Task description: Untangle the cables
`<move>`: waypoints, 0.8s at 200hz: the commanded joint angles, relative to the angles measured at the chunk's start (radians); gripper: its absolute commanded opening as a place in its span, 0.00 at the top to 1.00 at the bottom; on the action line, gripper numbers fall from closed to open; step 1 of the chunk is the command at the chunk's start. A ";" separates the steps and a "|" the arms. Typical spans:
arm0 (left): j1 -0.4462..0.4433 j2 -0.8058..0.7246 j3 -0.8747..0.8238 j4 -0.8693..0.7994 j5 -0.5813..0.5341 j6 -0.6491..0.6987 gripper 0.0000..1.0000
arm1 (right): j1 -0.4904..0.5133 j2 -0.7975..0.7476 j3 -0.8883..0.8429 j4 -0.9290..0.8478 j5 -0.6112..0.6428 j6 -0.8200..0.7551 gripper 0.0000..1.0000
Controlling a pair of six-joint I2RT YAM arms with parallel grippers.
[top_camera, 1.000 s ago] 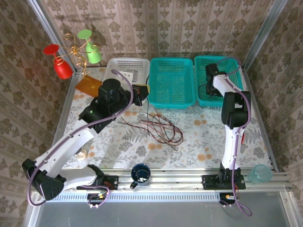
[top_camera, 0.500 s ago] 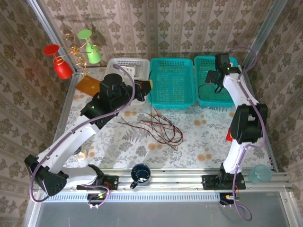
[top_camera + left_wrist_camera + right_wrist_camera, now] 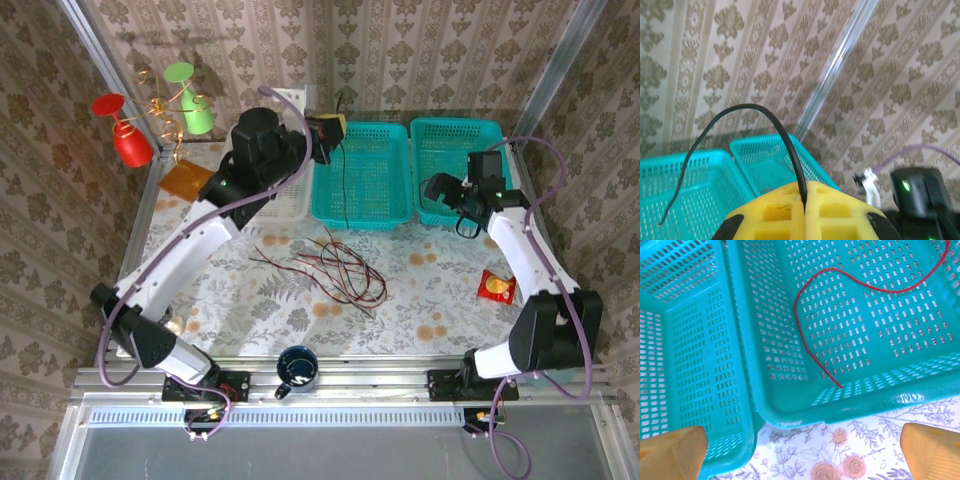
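A loose tangle of thin red and black cables (image 3: 335, 268) lies on the floral table in front of the teal baskets. My left gripper (image 3: 326, 135) is raised over the back left corner of the middle teal basket (image 3: 362, 127). It is shut on one black cable (image 3: 345, 185) that hangs down over that basket. In the left wrist view the yellow fingers (image 3: 775, 215) of my left gripper (image 3: 805, 200) pinch the black cable (image 3: 747, 107), which arcs up and left. My right gripper (image 3: 447, 192) is open at the right basket's (image 3: 455, 124) near left corner. One red cable (image 3: 805, 305) lies inside the right basket (image 3: 850, 405), beyond my right gripper (image 3: 802, 455).
A white basket (image 3: 300, 192) stands left of the teal ones, partly behind my left arm. A gold spiral stand with red and green cups (image 3: 150, 115) is at the back left. A dark mug (image 3: 297, 368) sits at the near edge, and an orange packet (image 3: 497, 287) lies at the right.
My left arm has risen and swung from the white basket towards the back over the middle basket, carrying the black cable. My right gripper has opened wide and drawn back out of the right basket.
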 commanded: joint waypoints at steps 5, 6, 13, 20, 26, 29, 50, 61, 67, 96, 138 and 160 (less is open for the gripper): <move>0.022 0.097 0.129 0.057 0.014 0.082 1.00 | -0.004 -0.088 -0.044 0.057 -0.061 0.045 0.00; 0.022 0.103 0.134 0.059 0.014 0.087 1.00 | -0.005 -0.089 -0.046 0.058 -0.063 0.048 0.00; 0.024 0.135 0.166 0.062 0.007 0.115 1.00 | -0.010 -0.099 -0.050 0.061 -0.076 0.059 0.00; 0.028 0.173 0.203 0.062 -0.011 0.126 1.00 | -0.014 -0.106 -0.051 0.060 -0.096 0.063 0.00; 0.034 0.209 0.234 0.061 -0.015 0.130 1.00 | -0.015 -0.113 -0.051 0.060 -0.106 0.069 0.00; 0.037 0.226 0.249 0.062 -0.014 0.130 1.00 | -0.016 -0.117 -0.051 0.062 -0.112 0.070 0.00; 0.051 0.332 0.330 0.053 -0.011 0.125 1.00 | -0.021 -0.140 -0.051 0.065 -0.123 0.072 0.00; 0.052 0.376 0.340 0.058 -0.009 0.106 1.00 | -0.027 -0.146 -0.045 0.059 -0.128 0.064 0.00; 0.052 0.399 0.337 0.066 -0.003 0.091 1.00 | -0.030 -0.148 -0.040 0.055 -0.128 0.061 0.00; 0.051 0.538 0.336 0.056 0.092 0.031 1.00 | -0.049 -0.153 -0.044 0.054 -0.158 0.054 0.00; 0.040 0.654 0.313 -0.098 0.041 0.051 1.00 | -0.066 -0.163 -0.069 0.056 -0.171 0.051 0.00; 0.040 0.725 0.356 -0.214 0.002 0.074 1.00 | -0.070 -0.165 -0.074 0.061 -0.176 0.054 0.00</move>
